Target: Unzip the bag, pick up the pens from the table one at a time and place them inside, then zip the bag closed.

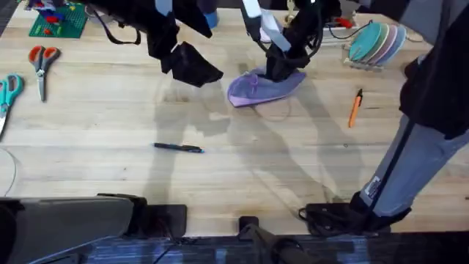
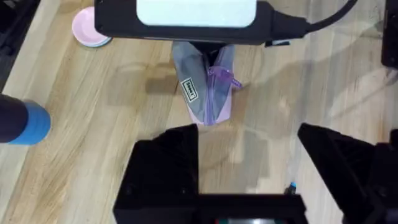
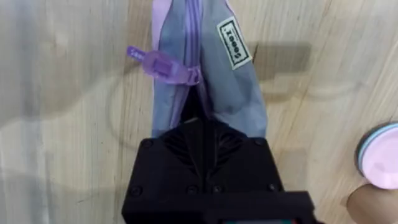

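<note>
On the wooden worktop (image 1: 110, 125), our right gripper (image 3: 202, 121) has its shut, empty jaws in the bag's open mouth, about to spread it; the left gripper (image 2: 249, 146) has its jaws wide and empty.

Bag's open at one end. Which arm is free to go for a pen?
Left, probably. The right gripper is shut on nothing, its tips in the bag's opening. The left gripper is open, facing the zipper pull.

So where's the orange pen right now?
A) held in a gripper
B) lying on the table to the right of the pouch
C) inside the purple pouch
B: in the overhead view the orange pen lies on the bare table, right of the purple pouch, with nothing touching it.
</note>
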